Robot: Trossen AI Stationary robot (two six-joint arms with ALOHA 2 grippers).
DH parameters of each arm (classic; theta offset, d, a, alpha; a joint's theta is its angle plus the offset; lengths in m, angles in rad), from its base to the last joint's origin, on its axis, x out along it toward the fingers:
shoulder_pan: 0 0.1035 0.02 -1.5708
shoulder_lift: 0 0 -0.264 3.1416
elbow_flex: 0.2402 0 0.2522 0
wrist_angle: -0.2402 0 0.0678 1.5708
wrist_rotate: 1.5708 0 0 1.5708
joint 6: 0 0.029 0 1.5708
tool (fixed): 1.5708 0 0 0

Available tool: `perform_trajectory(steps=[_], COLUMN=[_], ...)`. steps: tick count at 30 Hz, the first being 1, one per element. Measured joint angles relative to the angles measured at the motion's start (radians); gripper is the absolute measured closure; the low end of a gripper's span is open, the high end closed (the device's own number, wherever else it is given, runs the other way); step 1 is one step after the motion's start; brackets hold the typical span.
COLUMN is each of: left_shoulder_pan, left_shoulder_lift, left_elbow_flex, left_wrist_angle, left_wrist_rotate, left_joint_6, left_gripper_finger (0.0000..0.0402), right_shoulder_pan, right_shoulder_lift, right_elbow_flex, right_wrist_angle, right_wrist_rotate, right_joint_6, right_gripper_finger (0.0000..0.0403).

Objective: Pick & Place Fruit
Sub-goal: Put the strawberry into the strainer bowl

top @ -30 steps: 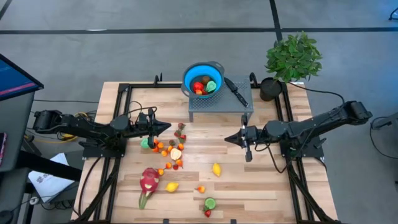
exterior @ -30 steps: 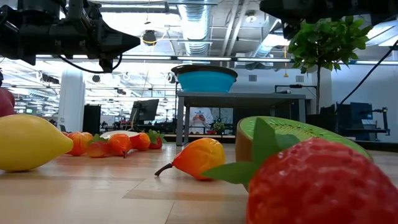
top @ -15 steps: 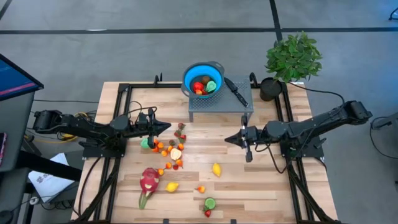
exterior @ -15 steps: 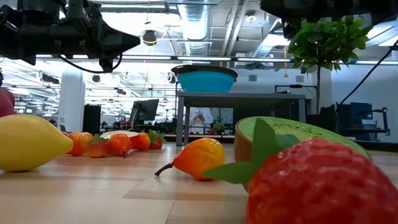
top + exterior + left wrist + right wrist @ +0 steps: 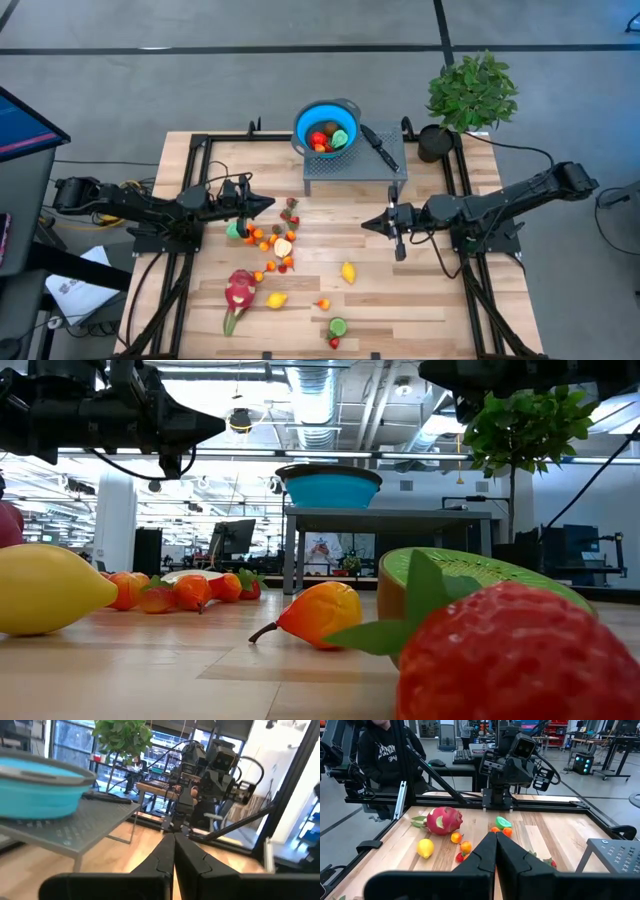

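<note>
Both arms are hovering above a pale wooden plank table (image 5: 420,290) edged with a black metal frame. The left gripper (image 5: 268,203) is pointing toward the table's middle with its two dark, tapered fingers pressed flat together and nothing between them; the right gripper (image 5: 366,223) is facing it from the other side, likewise pinched closed and empty. The fruit is lying scattered on the planks: a cluster of small glossy orange and red pieces (image 5: 272,240) is sitting just below the left gripper, a bumpy pink-red dragon fruit (image 5: 238,291) with green tips is resting near the left front, two smooth yellow lemons (image 5: 348,272) are lying apart, and a kiwi half (image 5: 338,326) with a strawberry is sitting at the front edge. More fruit is sitting inside a round blue colander (image 5: 327,127) with grey handles, which is standing on a grey perforated metal stand (image 5: 355,172). A black-handled knife (image 5: 377,146) is lying on that stand beside the colander, and a leafy potted plant (image 5: 470,95) is standing at the far right corner. Beyond the table, a person in a dark hoodie (image 5: 380,755) is showing pale lettering too small to read.
</note>
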Motion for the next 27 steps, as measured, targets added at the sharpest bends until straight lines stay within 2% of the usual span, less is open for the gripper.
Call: perform_trajectory(steps=[4,12,22,27], left_shoulder_pan=[-0.019,-0.152,-0.330,-0.380], left_shoulder_lift=[0.000,0.000,0.000,0.000], left_elbow_flex=[0.000,0.000,0.000,0.001], left_wrist_angle=[0.001,0.011,0.015,0.015], left_wrist_rotate=[0.049,0.045,-0.182,-0.234], left_joint_6=[-0.039,-0.038,-0.004,-0.004], left_gripper_finger=[0.0401,0.0401,0.0401,0.0401], right_shoulder_pan=[0.000,0.000,0.000,0.000], right_shoulder_lift=[0.000,0.000,0.000,0.000], right_elbow_flex=[0.000,0.000,0.000,0.000], right_wrist_angle=[-0.008,-0.008,-0.008,-0.007], right_wrist_rotate=[0.000,0.000,0.000,0.000], right_joint_6=[0.000,0.000,0.000,0.000], right_gripper_finger=[0.0403,0.0403,0.0403,0.0403])
